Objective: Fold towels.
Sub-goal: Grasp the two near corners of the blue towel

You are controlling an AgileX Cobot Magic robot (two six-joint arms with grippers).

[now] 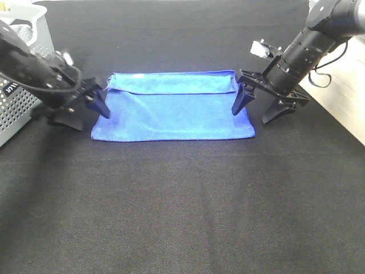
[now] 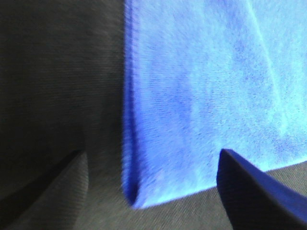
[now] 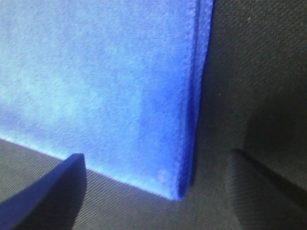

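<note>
Now I see the left tool (image 1: 84, 114) at nine o'clock of the towel (image 1: 174, 111), right tool (image 1: 251, 116) at three, both gaping, empty.

Reaching in from the left with the left arm (image 1: 28, 65), sloping down and inward, holding the left gripper (image 1: 88, 120) low with its fingers (image 2: 254, 191) spread wide. Mirroring from the right with the right arm (image 1: 313, 40), angling down toward the middle, holding the right gripper (image 1: 250, 117) equally wide, fingertips (image 3: 53, 191) pointing downward, clasping nothing.
</note>
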